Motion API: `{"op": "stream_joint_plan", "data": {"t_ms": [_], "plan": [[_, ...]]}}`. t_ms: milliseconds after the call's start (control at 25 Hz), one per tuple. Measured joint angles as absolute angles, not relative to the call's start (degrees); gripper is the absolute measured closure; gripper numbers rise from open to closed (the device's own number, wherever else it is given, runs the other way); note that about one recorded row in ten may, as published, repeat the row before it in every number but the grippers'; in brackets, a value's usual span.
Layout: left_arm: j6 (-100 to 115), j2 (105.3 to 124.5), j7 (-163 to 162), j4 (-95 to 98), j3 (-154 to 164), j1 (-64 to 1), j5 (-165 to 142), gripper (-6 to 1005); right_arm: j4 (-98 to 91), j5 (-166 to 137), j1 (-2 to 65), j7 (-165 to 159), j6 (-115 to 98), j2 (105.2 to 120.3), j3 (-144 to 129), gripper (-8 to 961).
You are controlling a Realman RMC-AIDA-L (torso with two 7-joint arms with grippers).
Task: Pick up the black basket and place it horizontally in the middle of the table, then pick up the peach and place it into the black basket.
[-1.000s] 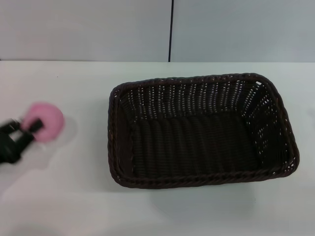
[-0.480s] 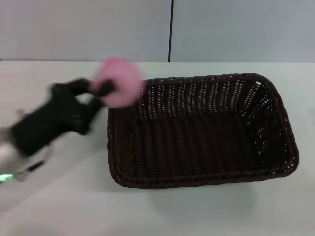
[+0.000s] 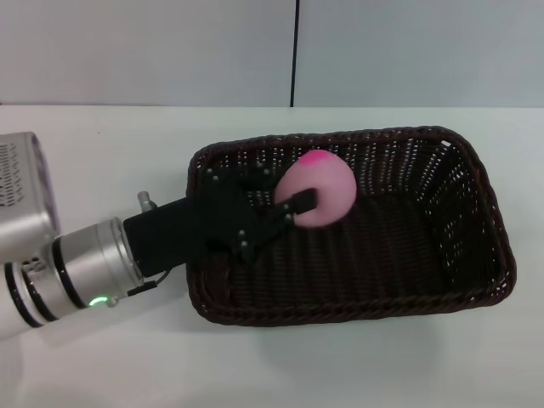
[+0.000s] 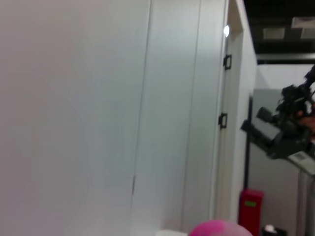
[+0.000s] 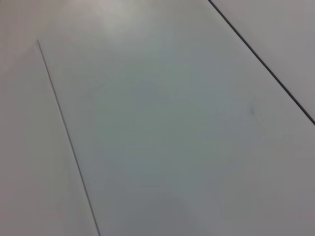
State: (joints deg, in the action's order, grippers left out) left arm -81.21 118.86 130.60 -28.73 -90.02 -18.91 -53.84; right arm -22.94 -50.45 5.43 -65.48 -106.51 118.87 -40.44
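The left gripper [image 3: 293, 206] is clamped on the peach [image 3: 315, 189], its black fingers [image 3: 299, 204] pressed against the fruit's near side. It reaches in from the robot's left, over the left rim of the black basket [image 3: 476, 183], and holds the peach above the left half of the basket's interior. Whether the fruit touches the woven floor cannot be told. The peach is pale pink with a bright magenta patch on top; that magenta top also shows at the edge of the left wrist view [image 4: 220, 229].

Behind the fingers, the gripper's black body crosses the braided rim, and the silver forearm [image 3: 81, 263] with a small green light runs back toward the near left corner of the table [image 3: 102, 144].

The basket sits with its long side across the white tabletop, a little to the right of the middle, its openwork sides sloping outward. A pale grey wall [image 3: 153, 51] with a dark vertical seam stands behind the table.

The right gripper is out of sight; its wrist camera shows only plain pale panels [image 5: 162, 128].
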Motion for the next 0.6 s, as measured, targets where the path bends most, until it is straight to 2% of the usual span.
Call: {"op": "stream_joint_plan", "data": {"t_ms": [400,600], "plan": [[-77.9,118.61,131.5,-30.0,-88.7,-18.2,-51.9,374,-19.7,-50.3,5.8,-62.8,-106.3,118.77,-40.3,388],[-77.7,118.55,134.3,-29.8,-92.2,-15.9,-50.7,251,-18.2,-50.1,5.9,-60.9,-105.1,118.77,-40.2,388]]}}
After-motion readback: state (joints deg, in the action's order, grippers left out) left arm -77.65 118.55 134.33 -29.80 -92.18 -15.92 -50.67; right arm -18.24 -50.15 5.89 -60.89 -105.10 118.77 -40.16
